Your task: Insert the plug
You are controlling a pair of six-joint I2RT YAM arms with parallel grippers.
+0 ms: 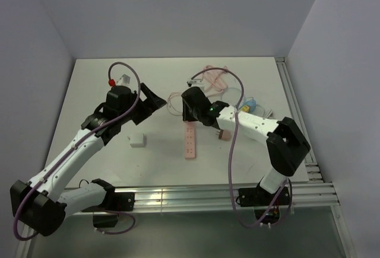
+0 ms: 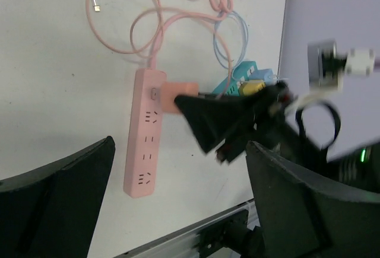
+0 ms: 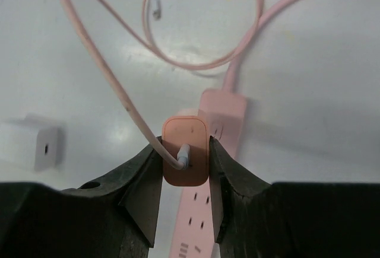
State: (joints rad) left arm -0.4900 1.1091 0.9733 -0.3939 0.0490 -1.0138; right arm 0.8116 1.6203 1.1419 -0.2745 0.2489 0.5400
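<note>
A pink power strip [image 1: 190,140] lies flat at mid-table, also seen in the left wrist view [image 2: 144,145] and right wrist view [image 3: 228,112]. My right gripper [image 1: 190,114] [image 3: 184,145] is shut on the pink plug [image 3: 185,132] [image 2: 178,96], a rounded block with a pink cable entering its back. The plug hangs over the cable end of the strip, slightly off to one side. I cannot tell if it touches. My left gripper [image 1: 155,105] [image 2: 178,204] stands wide open and empty, left of the strip.
A white adapter [image 1: 138,140] [image 3: 35,148] lies left of the strip. A small pinkish plug [image 1: 224,134] sits to its right. Pink cable loops [image 1: 214,77] and a blue-and-yellow item [image 1: 249,105] lie behind. Metal rails [image 1: 178,196] edge the table.
</note>
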